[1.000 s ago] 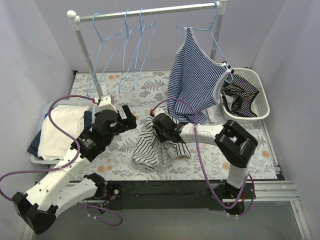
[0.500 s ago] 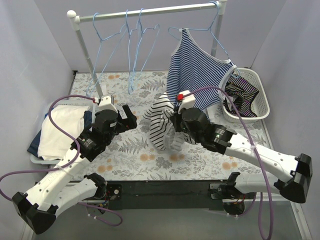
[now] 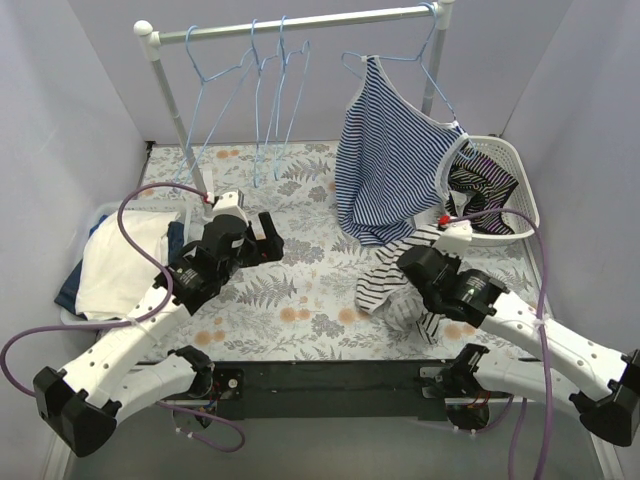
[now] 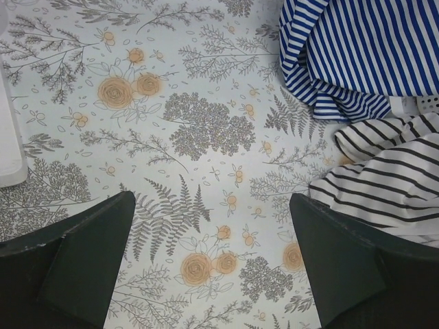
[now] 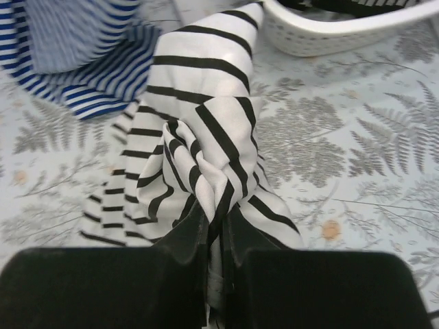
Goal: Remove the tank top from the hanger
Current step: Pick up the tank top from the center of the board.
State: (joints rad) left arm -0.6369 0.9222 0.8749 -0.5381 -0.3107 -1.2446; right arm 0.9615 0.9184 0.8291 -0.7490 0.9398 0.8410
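Basically, the job wasn't done. The blue-striped tank top (image 3: pixel 385 160) hung on its hanger (image 3: pixel 405 57) at the right end of the rail (image 3: pixel 300 22). It sat crooked, and its hem reached down to the table (image 4: pixel 206 130).

Neither arm had hold of it. The right gripper (image 5: pixel 218 229) was raised at the front right with its jaws clamped on a different garment, a black-and-white striped one (image 5: pixel 206 103), bunched up just in front of the basket (image 3: pixel 525 205). The left gripper (image 4: pixel 212 260) hovered over bare tablecloth, jaws wide apart and empty, well short of the tank top.

My read: 0 of the real work was done on this item. I'd have needed to put the striped garment down first, then get the straps off the hanger.

Hard to make out:
- How the straps sat on the hanger. The top view was too small to show it, and neither wrist camera showed the hanger.
- The right fingertips, which were buried in folds, so I couldn't judge how deep the bite was.
- Whether the black-and-white garment was a top at all.
- The basket contents, beyond some dark striped cloth.
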